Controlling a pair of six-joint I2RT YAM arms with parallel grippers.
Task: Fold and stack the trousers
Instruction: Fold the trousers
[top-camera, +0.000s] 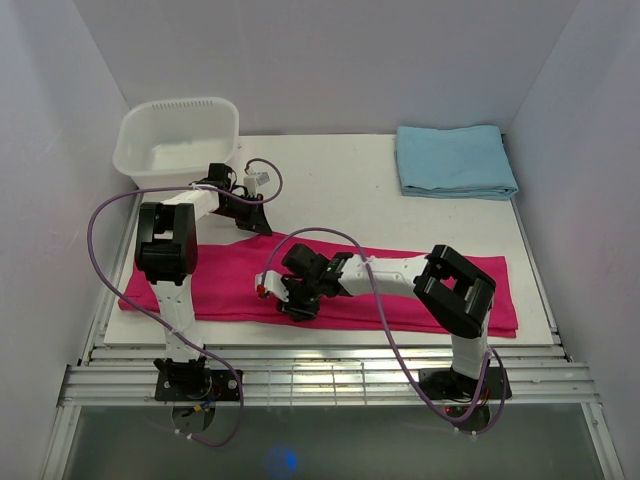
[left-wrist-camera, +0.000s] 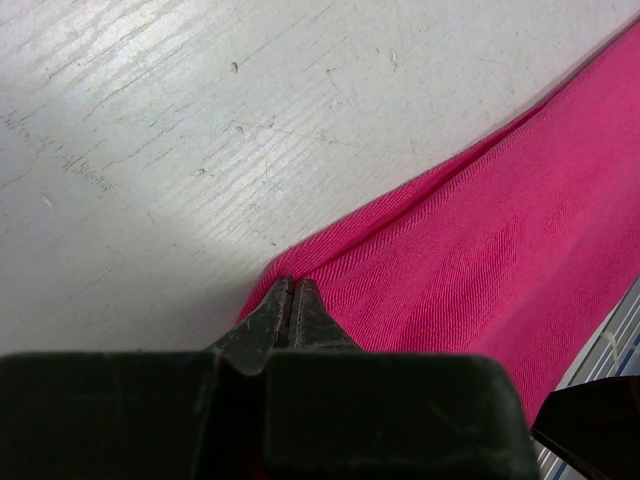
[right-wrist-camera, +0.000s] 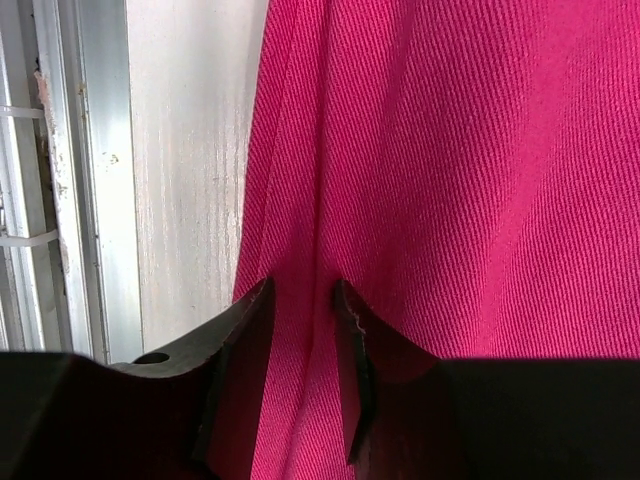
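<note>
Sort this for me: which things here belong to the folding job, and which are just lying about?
Job: trousers; left gripper, shut on their edge; right gripper, closing on a fold.
Lying about: white basin, far left; folded blue cloth, far right.

The trousers (top-camera: 230, 287) lie across the near part of the table (top-camera: 340, 185). Behind them, a basin (top-camera: 178, 140) stands in the far left corner, a folded cloth (top-camera: 455, 160) in the far right.
</note>
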